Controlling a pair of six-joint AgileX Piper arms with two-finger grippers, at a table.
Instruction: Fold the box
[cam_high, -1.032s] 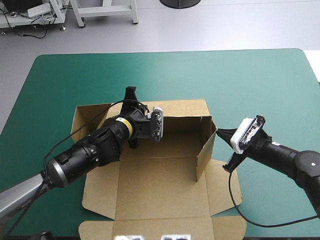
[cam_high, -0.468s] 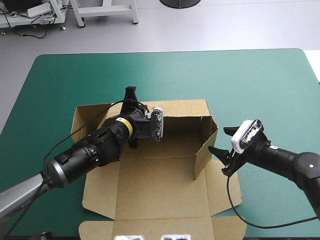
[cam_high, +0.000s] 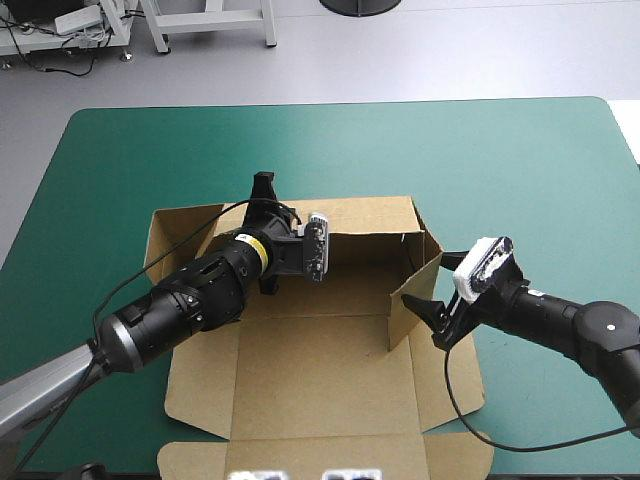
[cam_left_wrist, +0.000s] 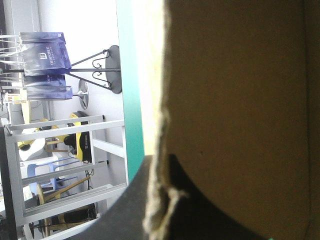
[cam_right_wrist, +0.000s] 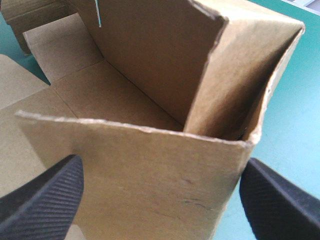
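The brown box (cam_high: 310, 370) lies mid-table with its back wall (cam_high: 370, 215) and right wall (cam_high: 412, 290) raised and its front panels flat. My left gripper (cam_high: 263, 190) is shut on the top edge of the back wall a little left of its middle. In the left wrist view the board (cam_left_wrist: 240, 100) fills the space ahead, its edge pinched between the black fingers (cam_left_wrist: 125, 210). My right gripper (cam_high: 428, 280) is open and straddles the right wall at its near end. In the right wrist view that wall (cam_right_wrist: 150, 165) stands between the spread fingers (cam_right_wrist: 45, 195).
The box's left flap (cam_high: 170, 235) lies flat on the teal-green cover (cam_high: 500, 160). Front flaps (cam_high: 200, 390) reach toward the near table edge. Bare cover stretches behind the box and to its right.
My right gripper has opened and slid left toward the box, so its fingers now flank the right wall. The left gripper keeps its hold and has not moved.
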